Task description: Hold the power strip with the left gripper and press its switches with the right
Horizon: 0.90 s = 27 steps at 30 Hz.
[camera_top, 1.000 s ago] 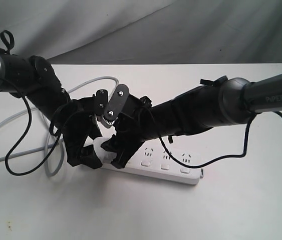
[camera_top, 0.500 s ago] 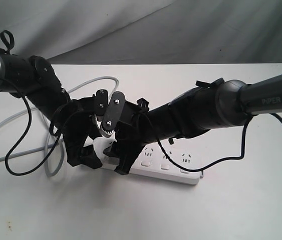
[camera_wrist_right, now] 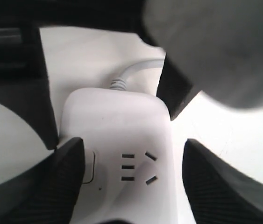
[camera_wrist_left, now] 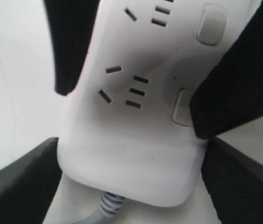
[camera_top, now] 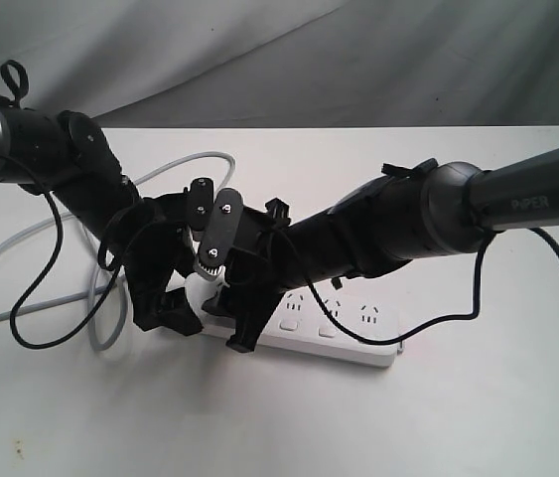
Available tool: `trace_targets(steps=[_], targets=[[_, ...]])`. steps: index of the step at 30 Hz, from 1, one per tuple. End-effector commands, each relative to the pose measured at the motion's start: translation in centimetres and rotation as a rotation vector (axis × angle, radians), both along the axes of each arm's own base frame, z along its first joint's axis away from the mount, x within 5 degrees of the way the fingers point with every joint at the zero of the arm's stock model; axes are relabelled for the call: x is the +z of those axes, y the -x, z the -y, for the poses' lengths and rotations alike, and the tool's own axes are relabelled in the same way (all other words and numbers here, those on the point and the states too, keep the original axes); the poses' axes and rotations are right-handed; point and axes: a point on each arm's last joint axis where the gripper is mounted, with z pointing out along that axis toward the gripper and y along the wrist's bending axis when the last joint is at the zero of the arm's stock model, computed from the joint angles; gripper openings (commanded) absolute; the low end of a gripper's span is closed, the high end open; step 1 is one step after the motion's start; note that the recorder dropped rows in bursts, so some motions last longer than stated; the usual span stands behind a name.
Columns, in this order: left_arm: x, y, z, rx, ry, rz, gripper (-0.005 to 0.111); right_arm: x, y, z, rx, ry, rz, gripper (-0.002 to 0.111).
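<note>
Plastic of this kind is looking hard, smooth and rather light, so the power strip [camera_top: 334, 333] is probably going to slide or tip on the table [camera_top: 478, 417] if one end is pushed without support. It is lying flat at about 6 o'clock from the middle of the exterior view. Its free end is pointing toward 4 o'clock, and the grey cord [camera_top: 200, 154] is looping away toward 9 o'clock.

The left gripper [camera_wrist_left: 131, 186] is standing wide across the cord end, and its pads [camera_wrist_left: 24, 186] are seeming to press both long sides. I am judging this a good place to hold: stiff edges, away from the switches [camera_top: 328, 331]. The right gripper [camera_wrist_right: 136, 182] is spreading wide and gripping nothing. One finger [camera_wrist_right: 63, 182] is lying over the switch [camera_wrist_left: 180, 105] nearest the cord, and I cannot tell whether it is pressing. A short, straight push is probably being enough.
</note>
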Motion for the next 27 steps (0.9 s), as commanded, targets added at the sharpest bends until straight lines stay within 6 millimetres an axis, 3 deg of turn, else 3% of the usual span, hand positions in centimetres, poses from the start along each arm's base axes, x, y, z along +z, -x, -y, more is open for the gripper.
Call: trace_targets(steps=[1,15,20,27], targets=[[-0.1,-0.1,0.1,0.012,0.000,0.001,0.073,-0.5,-0.1,0.2,0.024,0.045,0.021,0.057],[-0.1,-0.1,0.1,0.011,0.000,0.002,0.073,-0.6,-0.1,0.3,0.037,0.072,0.039,0.057],[-0.1,-0.1,0.1,0.011,0.000,0.002,0.073,-2.1,0.0,0.5,0.090,0.135,0.037,0.057],[-0.1,-0.1,0.1,0.011,0.000,0.002,0.073,-2.2,-0.2,0.6,0.071,0.160,0.060,0.057]])
